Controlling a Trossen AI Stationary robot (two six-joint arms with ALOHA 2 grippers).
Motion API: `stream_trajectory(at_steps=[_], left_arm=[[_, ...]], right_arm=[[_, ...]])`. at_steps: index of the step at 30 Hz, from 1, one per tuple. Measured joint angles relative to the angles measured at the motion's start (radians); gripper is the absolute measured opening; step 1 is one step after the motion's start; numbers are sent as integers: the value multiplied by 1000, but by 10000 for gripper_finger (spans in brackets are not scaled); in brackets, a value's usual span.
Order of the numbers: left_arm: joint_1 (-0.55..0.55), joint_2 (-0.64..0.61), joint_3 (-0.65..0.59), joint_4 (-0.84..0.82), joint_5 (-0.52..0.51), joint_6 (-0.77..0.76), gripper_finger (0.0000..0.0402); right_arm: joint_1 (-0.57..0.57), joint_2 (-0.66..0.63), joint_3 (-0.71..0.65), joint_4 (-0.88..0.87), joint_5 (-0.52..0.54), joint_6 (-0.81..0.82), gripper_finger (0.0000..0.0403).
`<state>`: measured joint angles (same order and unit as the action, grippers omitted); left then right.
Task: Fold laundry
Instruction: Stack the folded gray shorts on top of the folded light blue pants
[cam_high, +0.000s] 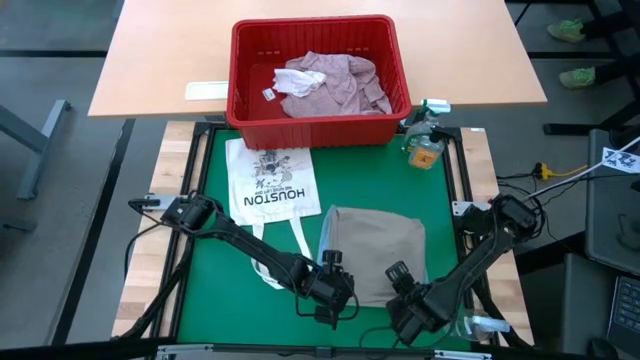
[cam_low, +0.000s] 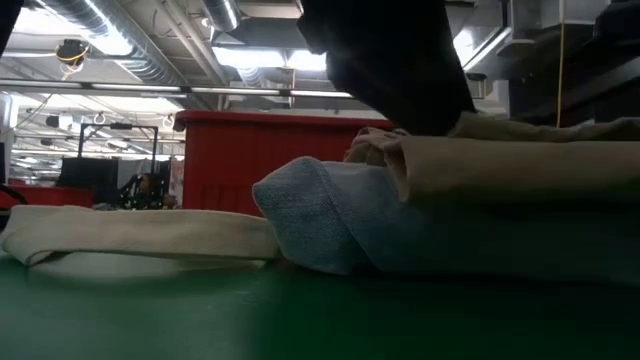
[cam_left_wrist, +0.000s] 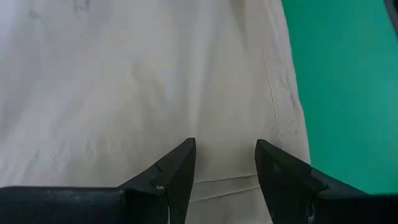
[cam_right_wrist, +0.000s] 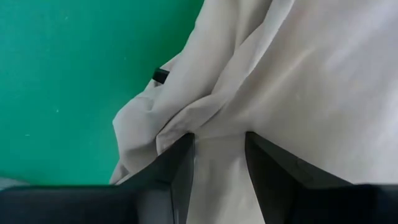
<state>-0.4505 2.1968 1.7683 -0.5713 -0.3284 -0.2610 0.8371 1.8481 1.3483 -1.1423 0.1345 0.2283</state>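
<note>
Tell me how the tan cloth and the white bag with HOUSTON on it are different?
The tan cloth is plain and folded into a thick bundle; the white bag has dark print and lies flat. The tan cloth sits between the left pincer and right pincer; the white bag lies nearer the red basket, with no pincer at it. Both are soft fabric on the green mat.

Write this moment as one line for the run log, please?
left gripper: open, over tan cloth | right gripper: open, at cloth's bunched edge | pink shirt: in red basket | tote bag: flat
</note>
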Motion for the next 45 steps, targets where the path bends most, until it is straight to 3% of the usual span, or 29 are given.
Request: stream_trajectory(at_steps=[12, 22, 31, 38, 42, 45], left_arm=[[-8, 16, 2, -66, -6, 1, 163], [5, -16, 115, -86, -69, 7, 162], [105, -16, 189, -83, -98, 9, 162], [225, -16, 189, -94, 2, 8, 162], [294, -14, 167, -96, 31, 1, 162], [332, -12, 121, -89, 73, -3, 162]], right_arm=[[0, -12, 2, -11, -6, 0, 147], [0, -198, 0, -49, -9, 30, 147], [0, -378, -12, -194, 280, 87, 147], [0, -568, -216, -91, 388, 143, 147], [-18, -668, -404, 89, 442, 205, 147], [-52, -712, -534, 209, 417, 253, 147]])
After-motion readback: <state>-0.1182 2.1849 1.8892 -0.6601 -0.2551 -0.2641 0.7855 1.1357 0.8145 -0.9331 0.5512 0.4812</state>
